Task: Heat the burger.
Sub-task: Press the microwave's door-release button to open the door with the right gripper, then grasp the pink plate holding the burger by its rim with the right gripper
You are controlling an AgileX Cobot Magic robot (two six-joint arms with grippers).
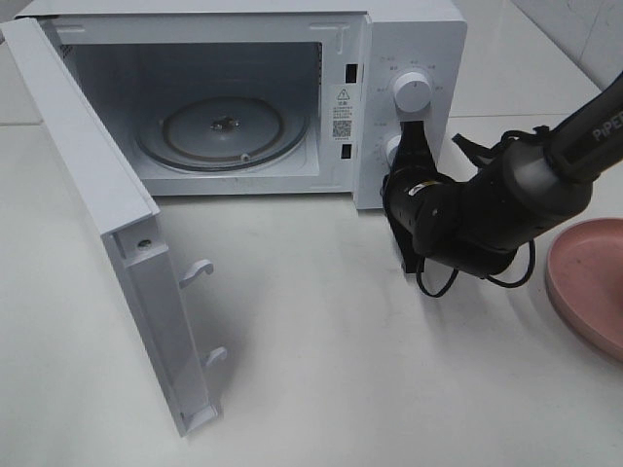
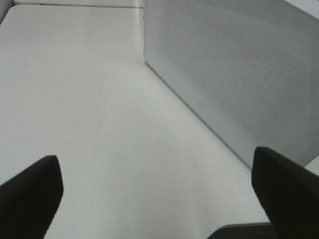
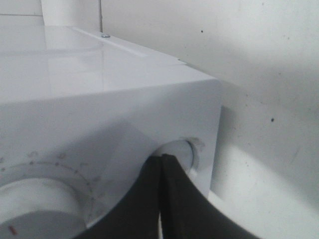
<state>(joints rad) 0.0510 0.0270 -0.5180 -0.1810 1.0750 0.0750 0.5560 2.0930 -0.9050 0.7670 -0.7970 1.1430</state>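
The burger is not in any view. The white microwave [image 1: 409, 39] stands open, and its glass turntable [image 1: 224, 131] is bare. My right gripper [image 1: 413, 131] is at the control panel. Its fingertips lie between the upper knob [image 1: 413, 92] and the half-hidden lower knob [image 1: 392, 151]. In the right wrist view the gripper [image 3: 162, 158] has both fingers pressed together, with the tips against a white knob [image 3: 183, 151]. My left gripper [image 2: 157, 174] is open and empty. It hovers over bare table beside the outer face of the microwave's open door. The left gripper is out of the exterior high view.
The microwave door [image 1: 107, 224] swings far out to the front left, with its latch hooks [image 1: 198, 272] sticking out. A round pink plate [image 1: 594, 272] lies empty at the right edge. The white table [image 1: 321, 370] lies in front of the microwave.
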